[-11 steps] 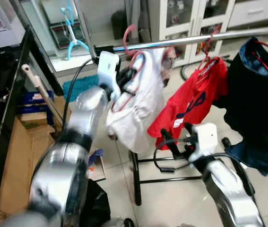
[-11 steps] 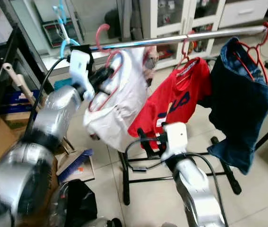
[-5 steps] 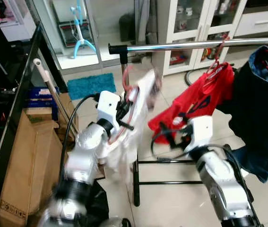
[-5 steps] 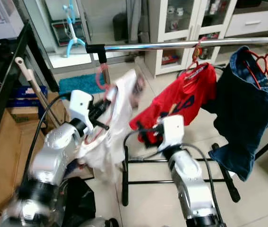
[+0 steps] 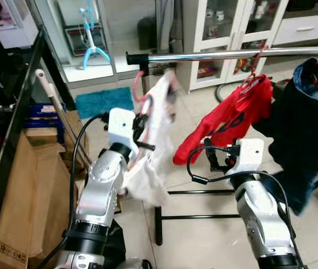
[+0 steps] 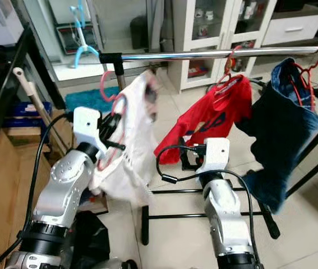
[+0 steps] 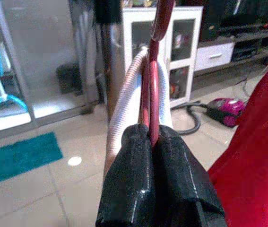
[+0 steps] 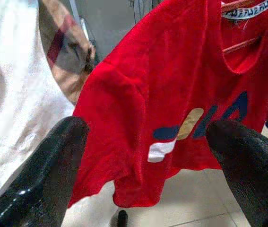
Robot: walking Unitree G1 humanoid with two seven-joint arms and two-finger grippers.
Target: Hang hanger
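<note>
A pink-red hanger (image 5: 142, 95) carrying a white garment (image 5: 154, 151) hangs in my left gripper (image 5: 142, 128), just below the black-capped left end of the chrome rail (image 5: 215, 54). Its hook is off the rail. In the left wrist view the gripper (image 7: 151, 142) is shut on the hanger's wire (image 7: 153, 94). A red shirt (image 5: 226, 123) and a dark blue garment (image 5: 310, 117) hang on the rail on their own red hangers. My right gripper (image 5: 215, 158) stands open in front of the red shirt (image 8: 171, 94), holding nothing.
The rack's black base (image 5: 192, 216) crosses the tiled floor below. Cardboard boxes (image 5: 30, 190), a black shelf frame (image 5: 18, 106) and a leaning broom handle (image 5: 58, 112) crowd the left. White glass-door cabinets (image 5: 226, 28) and a teal mat (image 5: 102, 101) lie behind.
The hanger with the white garment was up at the rail a second ago. It dropped well below the rail, then rose a little toward the rail's left end. The view has also shifted.
</note>
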